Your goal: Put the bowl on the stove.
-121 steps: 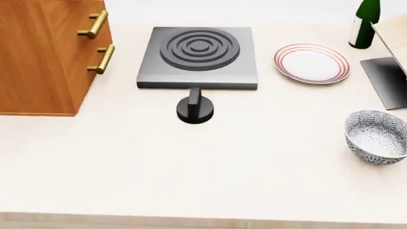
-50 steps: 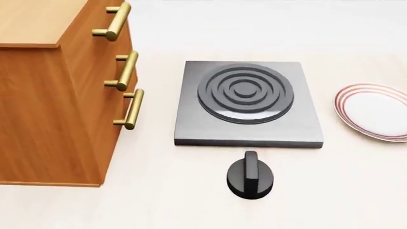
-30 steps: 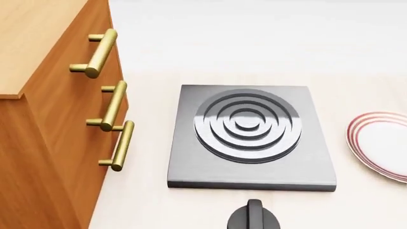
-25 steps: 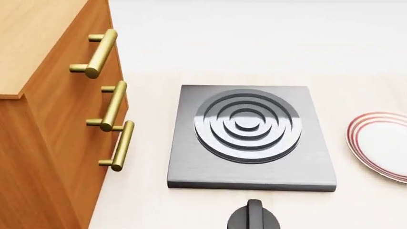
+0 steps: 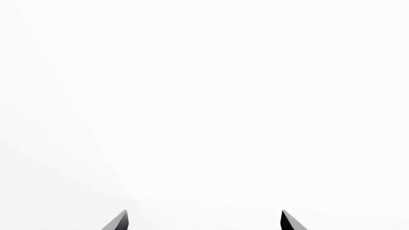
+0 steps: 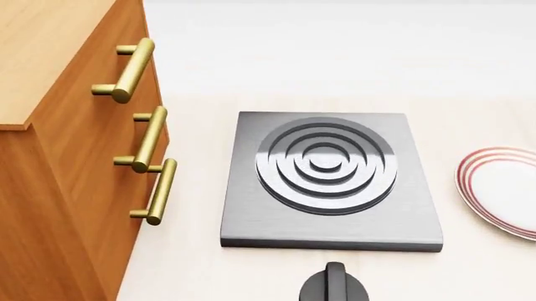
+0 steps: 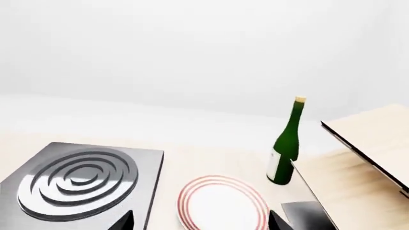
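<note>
Three views gave no sight of the small speckled white bowl, so its whereabouts could not be told; the step in hand was judged to be finding and reaching it, with nothing of the task yet done.

Taking the square dark-grey metal stove (image 6: 331, 179) as the landmark: the tall orange-brown wooden drawer cabinet (image 6: 59, 188) with brass bar handles (image 6: 134, 68) stood just beside its left edge. The pale cream countertop (image 6: 192, 263) carried everything. The stove's round burner of raised concentric rings (image 6: 325, 168) lay bare, so the landing place was free. The flat white plate with red rim rings (image 6: 503, 191) lay near the stove's right side, apart from it. The green glass bottle with a cork (image 7: 284, 146) stood upright beyond that plate, further from the stove. The small black round knob (image 6: 333, 287) sat just in front of the stove's near edge.

The left gripper (image 5: 203, 221) showed only two dark tips, spread apart with blank white between them, holding nothing. The right gripper (image 7: 201, 221) likewise had its tips parted and unloaded, facing the stove and plate, probably kept wide for the bowl's rim.
</note>
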Motion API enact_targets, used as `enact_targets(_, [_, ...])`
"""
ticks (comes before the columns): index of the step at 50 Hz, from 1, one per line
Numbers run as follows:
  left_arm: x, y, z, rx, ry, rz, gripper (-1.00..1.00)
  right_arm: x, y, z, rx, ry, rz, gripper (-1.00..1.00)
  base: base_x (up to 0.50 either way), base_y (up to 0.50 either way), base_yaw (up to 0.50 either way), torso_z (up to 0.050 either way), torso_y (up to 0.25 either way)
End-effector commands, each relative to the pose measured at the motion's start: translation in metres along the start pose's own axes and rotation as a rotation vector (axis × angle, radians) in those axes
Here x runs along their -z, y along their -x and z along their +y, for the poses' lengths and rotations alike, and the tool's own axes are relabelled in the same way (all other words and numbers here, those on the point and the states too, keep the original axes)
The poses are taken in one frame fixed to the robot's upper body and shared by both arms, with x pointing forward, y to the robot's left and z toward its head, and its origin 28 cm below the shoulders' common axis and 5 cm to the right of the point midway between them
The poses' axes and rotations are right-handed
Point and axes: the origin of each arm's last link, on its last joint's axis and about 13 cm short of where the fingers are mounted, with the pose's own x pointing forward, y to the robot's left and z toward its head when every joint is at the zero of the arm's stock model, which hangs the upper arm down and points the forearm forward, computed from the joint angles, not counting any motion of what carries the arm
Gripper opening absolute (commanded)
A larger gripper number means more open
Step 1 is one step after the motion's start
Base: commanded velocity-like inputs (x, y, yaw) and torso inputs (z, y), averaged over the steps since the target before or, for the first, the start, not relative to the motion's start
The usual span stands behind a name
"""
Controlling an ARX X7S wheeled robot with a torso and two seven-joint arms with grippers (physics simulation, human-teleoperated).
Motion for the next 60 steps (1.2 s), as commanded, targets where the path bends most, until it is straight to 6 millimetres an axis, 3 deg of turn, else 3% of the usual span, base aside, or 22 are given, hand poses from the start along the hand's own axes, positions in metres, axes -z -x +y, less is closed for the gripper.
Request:
enact_targets(1, [0.001, 0.001, 0.0, -0.005, 0.006, 0.003, 1.0, -0.006, 0.002, -0.025, -0.04, 0.03, 0.237, 1.0, 0.0, 0.0, 0.0, 0.0, 0.0])
enact_targets(8, [0.001, 0.001, 0.0, -0.006, 0.007, 0.003, 1.0, 0.006, 0.018, -0.038, -0.09, 0.025, 0.389, 1.0, 0.0, 0.0, 0.0, 0.0, 0.0])
enact_targets(19, [0.003, 0.002, 0.0, -0.001, 0.003, 0.008, 1.0, 0.021, 0.029, -0.044, -0.095, -0.007, 0.465, 1.0, 0.0, 0.0, 0.0, 0.0, 0.0])
enact_targets(48, [0.004, 0.003, -0.001, -0.002, 0.008, 0.013, 1.0, 0.045, 0.037, -0.052, -0.031, -0.017, 0.545, 1.0, 0.0, 0.0, 0.0, 0.0, 0.0])
enact_targets(60, [0.003, 0.002, 0.0, -0.004, 0.005, 0.009, 1.0, 0.062, 0.021, -0.047, -0.01, -0.002, 0.6, 1.0, 0.0, 0.0, 0.0, 0.0, 0.0])
